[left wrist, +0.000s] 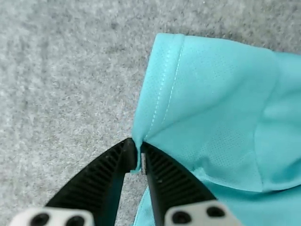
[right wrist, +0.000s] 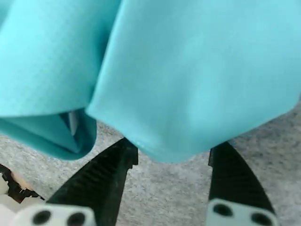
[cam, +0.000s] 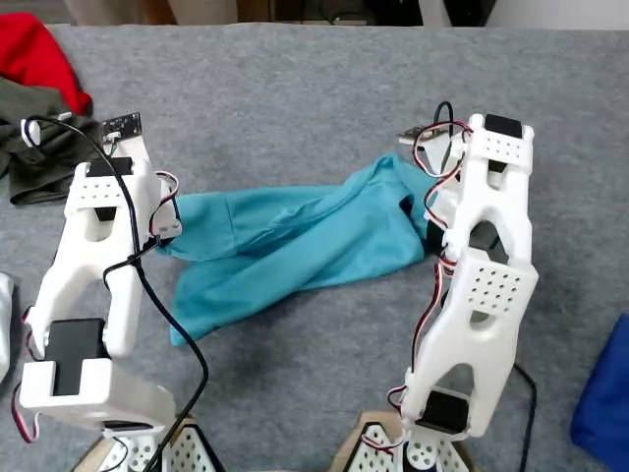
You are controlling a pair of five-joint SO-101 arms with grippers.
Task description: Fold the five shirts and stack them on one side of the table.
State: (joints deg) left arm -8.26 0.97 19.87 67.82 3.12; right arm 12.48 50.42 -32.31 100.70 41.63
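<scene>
No writing, number or sign can be read anywhere here. A small pale tab (right wrist: 72, 123) sits inside a fold of the teal shirt (right wrist: 188, 70), too blurred to tell whether it carries print. The little circuit board (cam: 124, 125) at the tip of the left arm (cam: 98, 226) is too small to make out any marking.

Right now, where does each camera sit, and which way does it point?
High view: fixed above, looking down at the grey table; left arm and right arm show, the teal shirt lying between them.
Left wrist view: on the left arm's wrist, looking along the left fingers, shut on the shirt's hem.
Right wrist view: on the right arm's wrist, looking along the right fingers, open, a shirt fold between them.
Shared: all three see the teal shirt and grey table.
</scene>
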